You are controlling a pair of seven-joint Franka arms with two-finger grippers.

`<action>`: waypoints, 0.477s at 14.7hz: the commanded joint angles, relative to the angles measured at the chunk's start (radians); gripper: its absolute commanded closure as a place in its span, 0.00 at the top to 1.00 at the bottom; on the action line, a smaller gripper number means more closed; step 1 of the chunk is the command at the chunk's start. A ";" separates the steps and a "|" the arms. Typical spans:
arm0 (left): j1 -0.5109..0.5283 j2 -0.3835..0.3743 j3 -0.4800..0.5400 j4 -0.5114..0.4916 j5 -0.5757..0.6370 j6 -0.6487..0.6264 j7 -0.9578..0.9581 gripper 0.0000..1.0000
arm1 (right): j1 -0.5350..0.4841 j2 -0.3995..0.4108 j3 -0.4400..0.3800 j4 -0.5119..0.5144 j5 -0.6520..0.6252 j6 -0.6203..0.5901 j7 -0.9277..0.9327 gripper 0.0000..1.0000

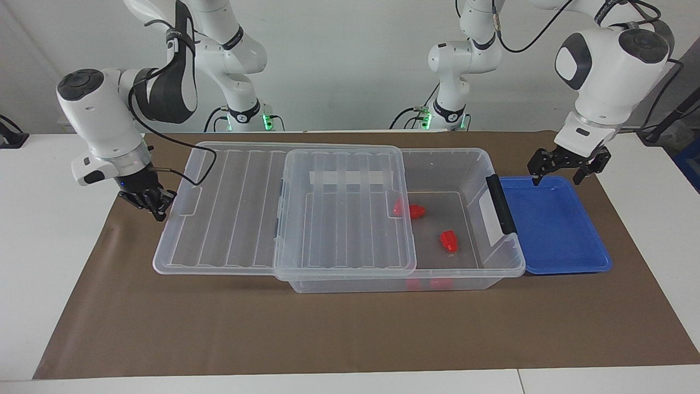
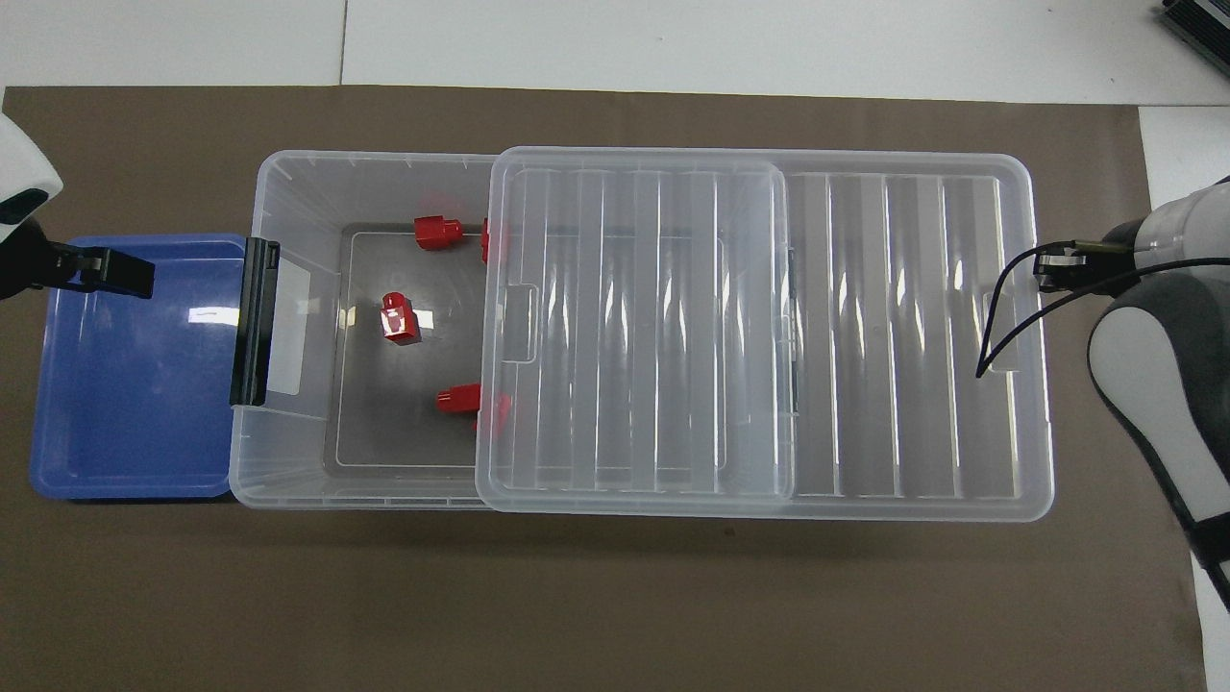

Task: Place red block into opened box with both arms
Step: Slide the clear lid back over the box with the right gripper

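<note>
The box is a clear bin with a black latch at the left arm's end. Its ribbed lid is slid toward the right arm's end, so about half the box stands open. The red block lies on the box floor in the open part. My left gripper hangs open and empty over the blue tray. My right gripper is shut on nothing, low beside the lid's end.
Four more red pieces lie in the box, some partly under the lid's edge. The shallow blue tray sits against the box's latch end. Brown paper covers the table.
</note>
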 commanded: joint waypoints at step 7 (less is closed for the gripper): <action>-0.024 -0.026 0.032 0.035 -0.060 -0.110 0.052 1.00 | 0.125 -0.018 0.011 -0.011 0.005 -0.086 0.018 0.00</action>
